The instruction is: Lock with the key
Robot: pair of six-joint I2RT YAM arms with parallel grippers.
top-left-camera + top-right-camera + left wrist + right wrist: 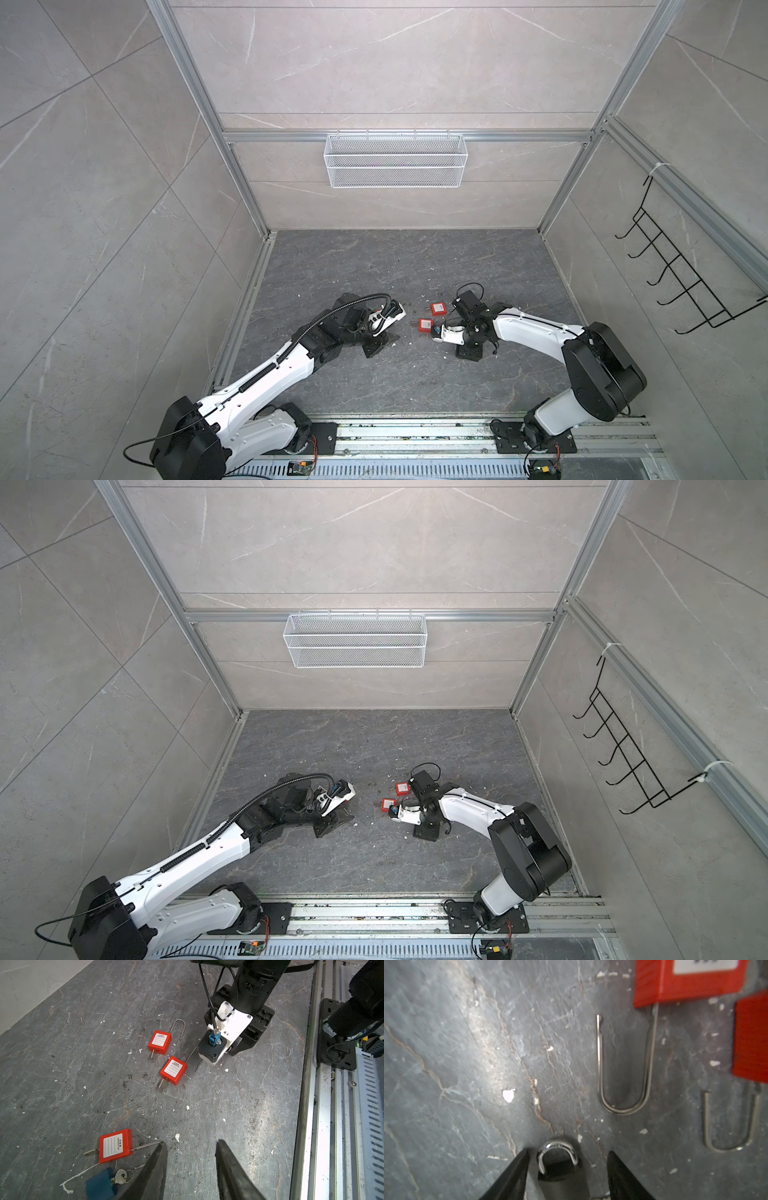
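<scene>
I think this is the grabbing step: the half-open left gripper (190,1142) is empty beside the small silver key (120,1176), and the half-open right gripper (569,1151) sits around a dark shiny-looped padlock (562,1176) that needs squeezing next.

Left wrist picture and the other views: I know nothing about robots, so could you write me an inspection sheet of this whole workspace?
Surface: dark grey veined stone slab, scuffed.
Job's things: three red plastic padlocks, a key in each, all with open shackles; blue padlock beside a silver ringed key; small dark padlock with a chrome shackle.
Clutter: white chips, dark crumbs.
Grippers: left gripper open, empty; right gripper open, the small dark padlock between its jaws, apparently untouched.
Cables: black ribbed hose along the left arm.
Surroundings: white mesh basket, black wire hook rack, grey tile walls.
</scene>
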